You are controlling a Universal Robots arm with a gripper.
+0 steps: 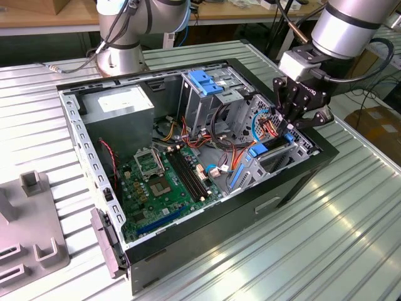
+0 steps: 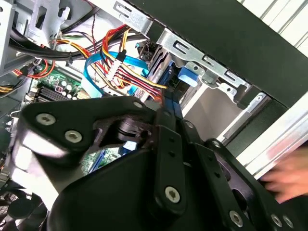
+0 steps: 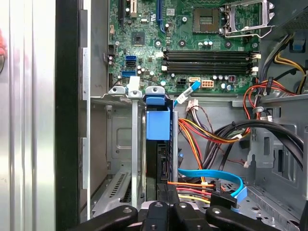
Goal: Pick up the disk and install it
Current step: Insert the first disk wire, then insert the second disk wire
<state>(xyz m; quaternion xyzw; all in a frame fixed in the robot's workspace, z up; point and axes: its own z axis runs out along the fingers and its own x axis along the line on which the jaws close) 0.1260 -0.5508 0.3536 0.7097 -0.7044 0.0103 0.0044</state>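
Down at the computer case's [image 1: 294, 182] corner nearest the exterior view's right, the black metal gripper [image 1: 289, 128] is nearly shut at the end of the disk [image 3: 158, 159], a dark flat slab with blue plastic rails, standing on edge in the silver drive cage [image 3: 120, 159]. Beside it one cage slot is open; ribbed bench [image 1: 351, 213] surrounds the case.

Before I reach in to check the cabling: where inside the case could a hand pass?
Free: the empty bay slot between the case wall and the disk, and the motherboard below the power supply. Crowded: the cables on the disk's other side, with the pincer above.
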